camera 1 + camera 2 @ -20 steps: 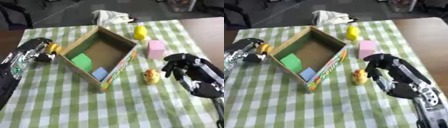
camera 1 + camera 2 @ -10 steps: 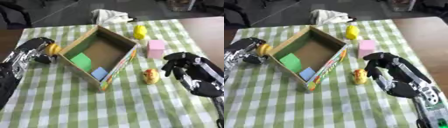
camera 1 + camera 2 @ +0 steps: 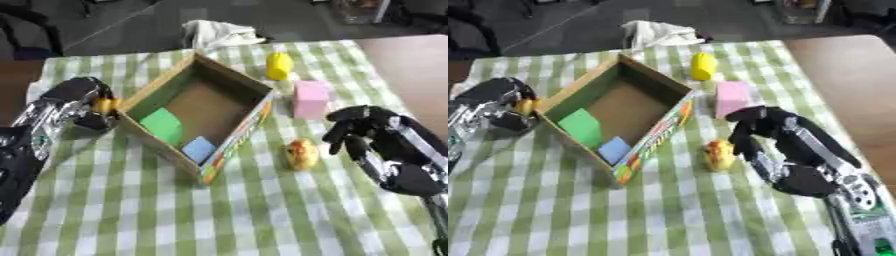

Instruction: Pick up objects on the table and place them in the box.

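1. Fingers (image 3: 343, 131) of the right hand (image 3: 385, 150) curl downward in a claw and grip nothing, poised just beside a small red-yellow fruit (image 3: 302, 153) on the checked table (image 3: 262, 210).
2. Fingers of the left hand (image 3: 70, 102) wrap round a small yellow-orange object (image 3: 105, 105) at the outer left wall of the box (image 3: 194, 115).
3. Judging by its rounded, toy-like shape, the fruit is probably light and hard and may roll or slip; a pinch across its middle looks safest.
4. Pink block (image 3: 311, 98) and yellow object (image 3: 279, 65) wait beyond the box; the block's flat faces should offer an easy hold.
5. Green block (image 3: 162, 126) and blue block (image 3: 199, 149) already lie inside the box.
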Controlling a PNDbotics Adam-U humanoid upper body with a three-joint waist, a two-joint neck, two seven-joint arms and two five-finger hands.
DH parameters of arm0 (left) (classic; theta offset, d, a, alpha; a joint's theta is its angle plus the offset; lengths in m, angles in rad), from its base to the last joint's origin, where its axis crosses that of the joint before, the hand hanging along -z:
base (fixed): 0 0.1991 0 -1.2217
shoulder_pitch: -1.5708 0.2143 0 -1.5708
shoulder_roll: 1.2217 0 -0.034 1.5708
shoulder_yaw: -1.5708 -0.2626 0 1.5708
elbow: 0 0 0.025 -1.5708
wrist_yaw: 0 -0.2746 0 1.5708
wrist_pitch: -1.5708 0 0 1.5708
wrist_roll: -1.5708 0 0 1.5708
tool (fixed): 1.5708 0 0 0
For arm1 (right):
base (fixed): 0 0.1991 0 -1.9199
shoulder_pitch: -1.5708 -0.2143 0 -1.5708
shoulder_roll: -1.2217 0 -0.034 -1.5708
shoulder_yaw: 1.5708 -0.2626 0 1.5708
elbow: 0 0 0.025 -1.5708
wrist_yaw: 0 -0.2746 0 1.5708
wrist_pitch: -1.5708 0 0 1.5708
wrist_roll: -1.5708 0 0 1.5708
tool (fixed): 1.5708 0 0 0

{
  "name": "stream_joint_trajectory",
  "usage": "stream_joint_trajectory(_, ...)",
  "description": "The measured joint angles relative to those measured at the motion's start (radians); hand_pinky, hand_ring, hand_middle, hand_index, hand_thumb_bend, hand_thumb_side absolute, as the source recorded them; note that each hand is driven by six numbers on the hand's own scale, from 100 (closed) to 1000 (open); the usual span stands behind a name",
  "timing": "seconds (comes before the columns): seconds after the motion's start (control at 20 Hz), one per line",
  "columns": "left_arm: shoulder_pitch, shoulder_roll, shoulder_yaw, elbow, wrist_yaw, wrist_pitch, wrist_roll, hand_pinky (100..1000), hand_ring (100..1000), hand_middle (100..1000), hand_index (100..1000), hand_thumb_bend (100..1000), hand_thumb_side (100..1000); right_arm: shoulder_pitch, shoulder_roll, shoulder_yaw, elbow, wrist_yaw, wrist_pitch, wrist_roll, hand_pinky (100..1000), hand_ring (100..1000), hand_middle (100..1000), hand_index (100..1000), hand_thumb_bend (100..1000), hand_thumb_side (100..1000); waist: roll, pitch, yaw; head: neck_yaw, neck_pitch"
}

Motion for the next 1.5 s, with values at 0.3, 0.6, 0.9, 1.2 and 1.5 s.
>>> stream_joint_trajectory(0.3,0.0,0.001,-0.004,-0.037,0.01,-0.012,0.067,311,188,139,395,100,241,0.0,0.0,0.0,0.0,0.0,0.0,-0.001,656,493,528,791,100,443,0.0,0.0,0.005,-0.004,0.0)
stream_joint_trajectory(0.6,0.001,0.036,-0.014,-0.139,0.09,-0.029,0.135,301,173,115,377,100,236,0.001,0.0,-0.001,0.0,0.0,0.0,-0.001,656,493,528,791,100,443,0.007,-0.001,0.011,-0.008,0.0)
stream_joint_trajectory(0.9,-0.011,0.073,-0.054,-0.296,0.189,-0.076,0.12,311,181,122,385,100,234,0.009,-0.001,-0.001,0.0,0.0,-0.001,-0.002,656,494,528,791,100,445,0.014,-0.008,0.013,-0.011,0.001)
stream_joint_trajectory(1.2,-0.025,0.076,-0.151,-0.455,0.28,-0.134,0.044,345,217,160,411,100,229,0.009,-0.001,0.0,0.0,0.001,-0.001,-0.002,656,494,529,791,100,446,0.016,-0.009,0.008,-0.014,0.0)
stream_joint_trajectory(1.5,-0.029,0.052,-0.235,-0.561,0.275,-0.133,-0.055,443,339,291,540,103,260,0.008,-0.001,0.0,0.0,0.001,0.0,0.0,656,494,529,791,100,448,0.017,-0.01,0.0,-0.014,0.0)
